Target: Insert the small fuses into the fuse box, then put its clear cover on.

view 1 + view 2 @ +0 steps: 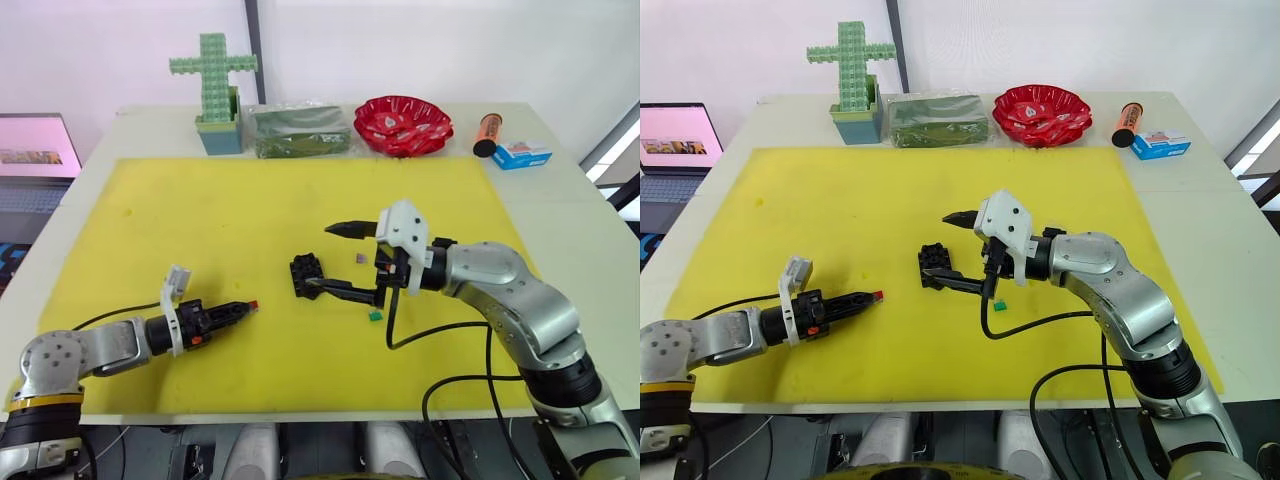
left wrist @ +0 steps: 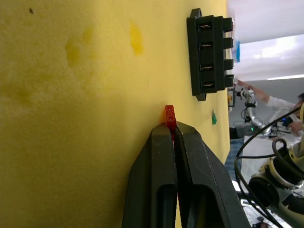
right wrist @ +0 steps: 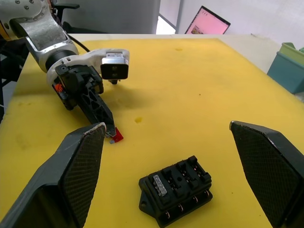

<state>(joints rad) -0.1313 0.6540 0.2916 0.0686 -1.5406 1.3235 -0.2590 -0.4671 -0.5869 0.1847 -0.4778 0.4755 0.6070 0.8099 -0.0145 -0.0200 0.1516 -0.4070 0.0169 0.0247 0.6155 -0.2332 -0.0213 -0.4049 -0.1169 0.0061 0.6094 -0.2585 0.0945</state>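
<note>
Left gripper point(image 1: 243, 307), low over the yellow mat point(image 1: 200, 220), is clenched on the red fuse point(image 1: 254, 303). Right gripper point(image 1: 330, 258) is released, fingers spread wide, hovering above the fuse box point(image 1: 305, 274) at mat centre. Green fuse point(image 1: 375, 315) and purplish-brown fuse point(image 1: 358, 259) lie nearby.

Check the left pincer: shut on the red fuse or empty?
Shut on it. The left pincer has its jaws pressed together, with the red fuse sticking out from the tips, apart from the fuse box.
</note>
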